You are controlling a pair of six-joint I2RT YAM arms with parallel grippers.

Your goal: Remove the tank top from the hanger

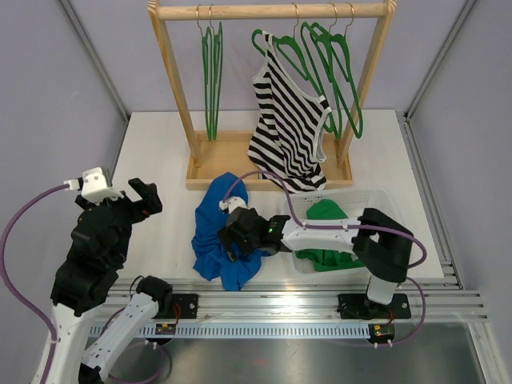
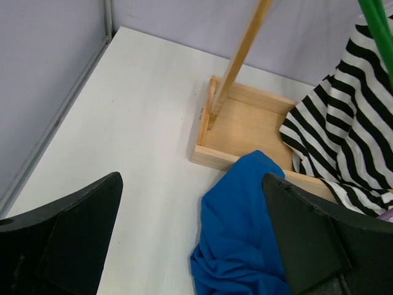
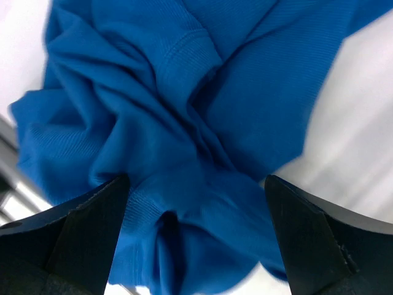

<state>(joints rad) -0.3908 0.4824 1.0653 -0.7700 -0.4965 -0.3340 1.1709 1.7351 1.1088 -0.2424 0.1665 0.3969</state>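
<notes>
A black-and-white striped tank top [image 1: 284, 128] hangs from a green hanger [image 1: 276, 44] on the wooden rack [image 1: 272, 11], and its hem drapes into the rack's base tray [image 1: 224, 156]. Its stripes [image 2: 344, 123] fill the right edge of the left wrist view. My left gripper [image 1: 150, 198] is open above the table's left side, well away from the rack, with nothing between its fingers [image 2: 191, 184]. My right gripper [image 1: 226, 240] is open low over a crumpled blue garment [image 1: 220, 240], and the cloth [image 3: 184, 123] bunches between its jaws [image 3: 196, 181].
More green hangers [image 1: 212, 72] [image 1: 340, 64] hang empty on the rail. A clear bin [image 1: 376, 200] at the right holds a green garment [image 1: 328, 232]. The blue garment [image 2: 245, 233] reaches up to the tray's front edge. Metal frame rails border the table.
</notes>
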